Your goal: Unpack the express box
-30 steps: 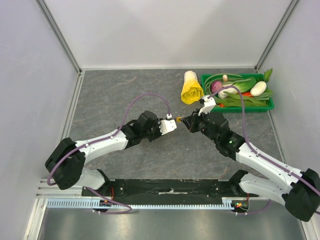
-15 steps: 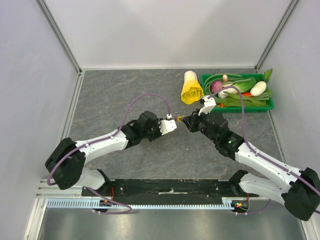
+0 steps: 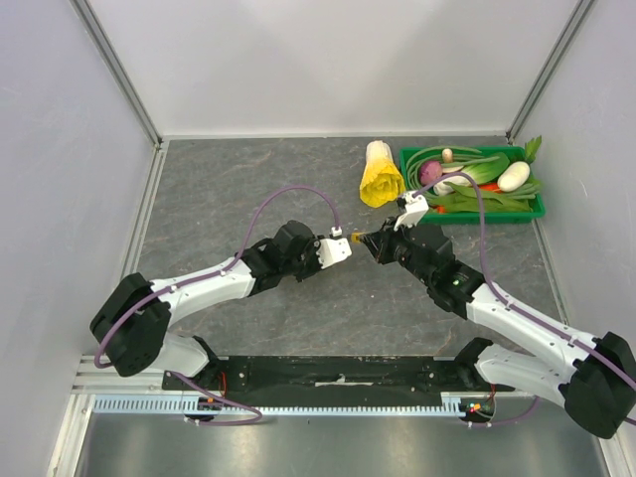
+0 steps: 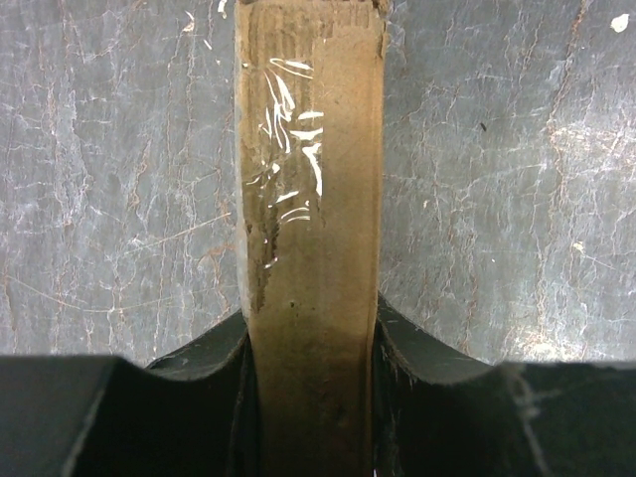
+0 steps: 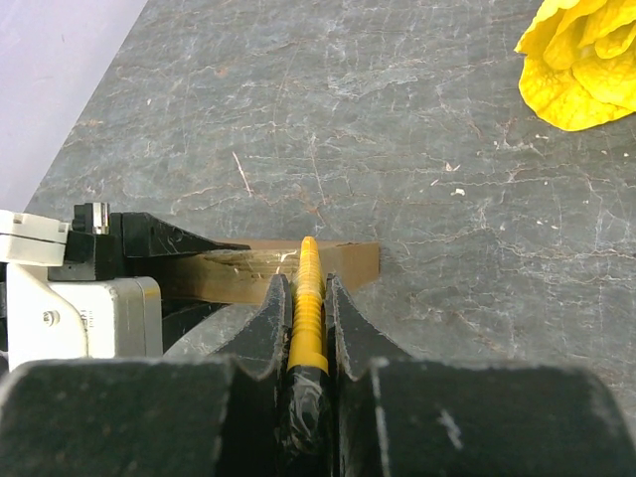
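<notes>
Express box (image 4: 313, 248) sits near the middle of the desk (image 3: 248, 179), turned on edge, and your left gripper (image 4: 313, 343) has its jaws pinched on the two flat faces, so they stand narrow with the cardboard filling the gap; the left wrist view shows you the thin brown edge running toward 12 o'clock, with clear tape wrinkled along it. Whether the lower edge touches the desk you cannot tell.

Your right gripper (image 5: 305, 298) comes in from 4 o'clock; its jaws are tight on a yellow tool (image 5: 309, 260) with a ribbed shaft, and the tip lies on the top edge of the box (image 5: 348, 260) – just beside the left fingers (image 5: 169, 238). From above, the two grippers meet nose to nose, left (image 3: 338, 248) at 9 o'clock of the contact, right (image 3: 383, 243) at 3 o'clock.

At 1 o'clock from the box lies a yellow leafy thing (image 3: 381, 179); at 2 o'clock stands a green tray (image 3: 497, 216) of vegetables – close beside your right gripper.
</notes>
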Controlling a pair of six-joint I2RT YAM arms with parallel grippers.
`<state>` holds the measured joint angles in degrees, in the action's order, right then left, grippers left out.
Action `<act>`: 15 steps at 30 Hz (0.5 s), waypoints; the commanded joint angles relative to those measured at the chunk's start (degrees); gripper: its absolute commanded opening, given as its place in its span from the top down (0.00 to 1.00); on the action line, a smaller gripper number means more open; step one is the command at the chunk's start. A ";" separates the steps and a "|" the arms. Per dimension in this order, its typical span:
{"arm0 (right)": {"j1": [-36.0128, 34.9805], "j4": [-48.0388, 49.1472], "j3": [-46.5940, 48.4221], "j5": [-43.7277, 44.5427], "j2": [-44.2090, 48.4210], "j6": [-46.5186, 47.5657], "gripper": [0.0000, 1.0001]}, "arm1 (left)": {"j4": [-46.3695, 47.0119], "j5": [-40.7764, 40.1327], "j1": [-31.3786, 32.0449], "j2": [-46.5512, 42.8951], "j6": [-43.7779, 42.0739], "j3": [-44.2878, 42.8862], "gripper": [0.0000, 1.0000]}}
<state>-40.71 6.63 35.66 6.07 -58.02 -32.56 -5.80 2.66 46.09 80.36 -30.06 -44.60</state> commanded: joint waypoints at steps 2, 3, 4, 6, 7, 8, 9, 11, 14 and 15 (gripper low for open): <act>0.19 -2.85 -2.87 -2.28 -0.87 0.65 1.00 | -1.93 -0.28 -0.29 2.61 3.95 2.06 0.70; 0.19 -3.12 -3.14 -2.46 -0.87 0.91 1.00 | -1.93 -0.20 -0.29 2.87 4.40 1.97 0.71; 0.19 -3.20 -3.49 -3.51 -0.78 1.26 1.00 | -1.93 -0.11 -0.38 3.05 4.75 1.89 0.72; 0.19 -3.73 -4.11 -3.78 -0.78 0.92 1.00 | -2.19 0.07 -0.65 3.66 5.98 1.53 0.73; 0.19 -3.82 -4.28 -4.39 -0.52 1.09 1.00 | -2.63 0.24 -0.91 3.93 6.77 1.27 0.73; 0.28 -4.08 -4.28 -5.35 -0.43 1.09 1.00 | -3.07 0.59 -1.08 4.19 7.03 0.83 0.73; 0.28 -4.35 -4.20 -5.54 -0.43 0.83 1.00 | -3.33 0.86 -1.26 4.80 7.47 0.57 0.74; 0.19 -5.22 -4.19 -5.98 -0.52 0.92 1.00 | -3.95 1.82 -2.14 4.98 8.44 -0.04 0.74; 0.19 -6.19 -4.28 -5.98 -0.60 0.91 1.00 | -4.48 2.70 -3.28 5.16 9.15 -0.66 0.75; 0.19 -6.46 -4.28 -5.89 -0.60 1.00 1.00 | -4.74 2.71 -3.80 5.33 9.41 -0.75 0.75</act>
<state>-40.01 9.37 33.39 4.36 -58.02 -32.51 -7.07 3.42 45.17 81.87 -28.56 -46.28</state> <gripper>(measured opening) 0.143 0.401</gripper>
